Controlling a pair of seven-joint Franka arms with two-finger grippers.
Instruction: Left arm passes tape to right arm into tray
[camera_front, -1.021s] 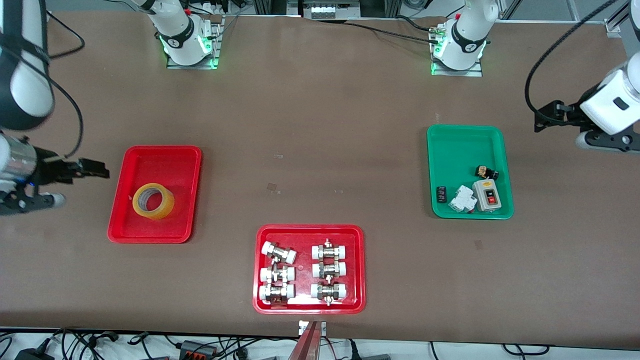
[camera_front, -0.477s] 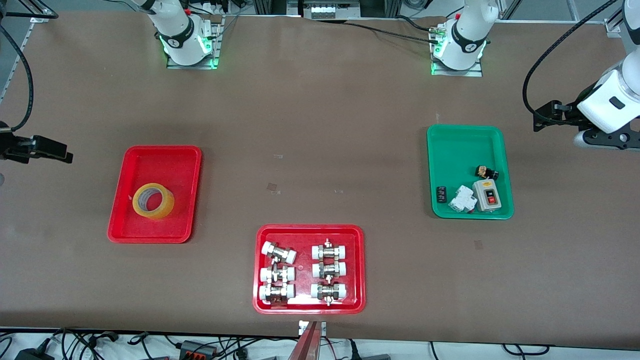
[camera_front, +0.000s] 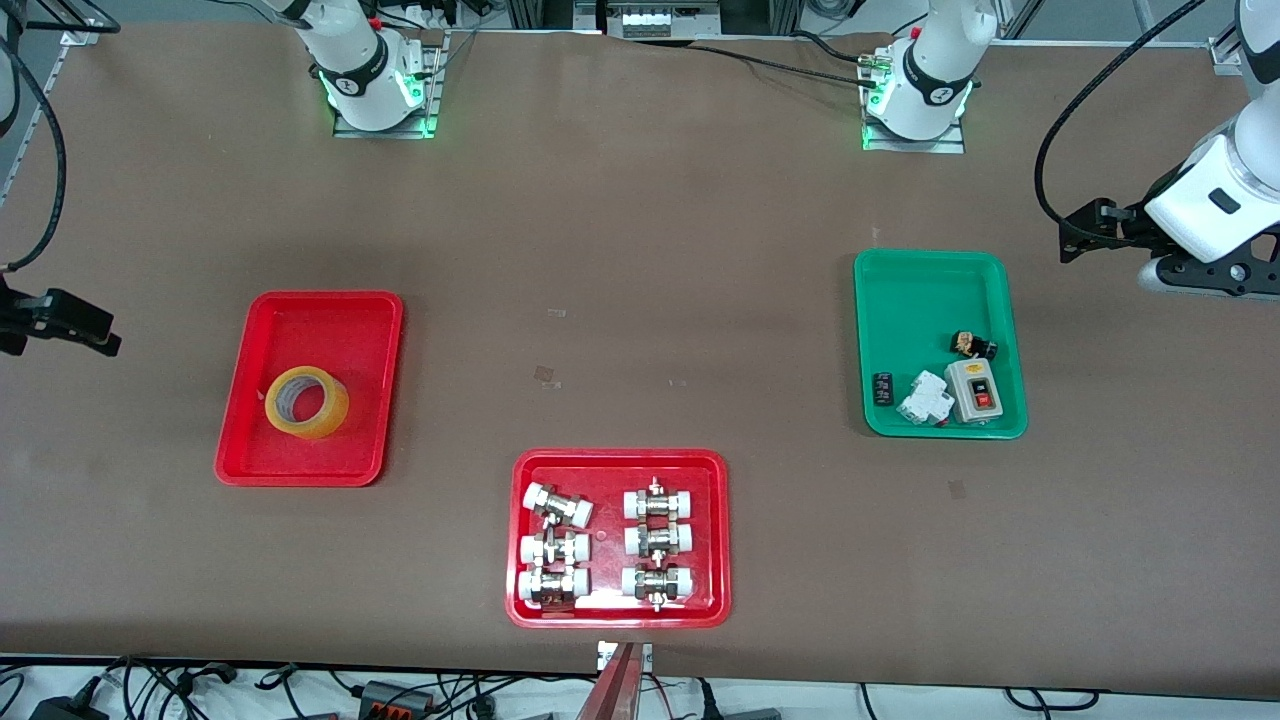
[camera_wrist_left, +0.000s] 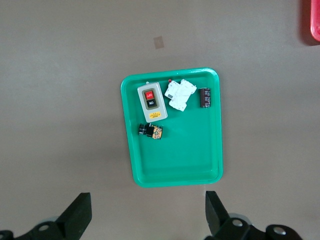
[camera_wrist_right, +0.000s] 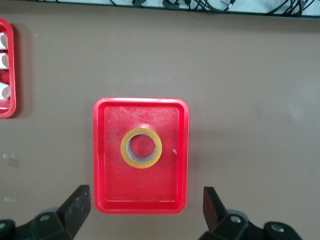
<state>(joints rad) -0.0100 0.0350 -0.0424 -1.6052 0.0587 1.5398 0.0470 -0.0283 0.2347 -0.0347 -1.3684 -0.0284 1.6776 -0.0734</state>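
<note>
- Tape lies flat in the plain red tray, apparently delivered.
- Right claw spread, empty, above the counter.
- Left claw spread, empty, waiting beside the green tray.

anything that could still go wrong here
Little risk is visible. The tape already lies flat in the plain red tray. Both tools are open and empty: the right tool high over that tray, the left tool over the green tray. A careless descent could knock either tray.
</note>
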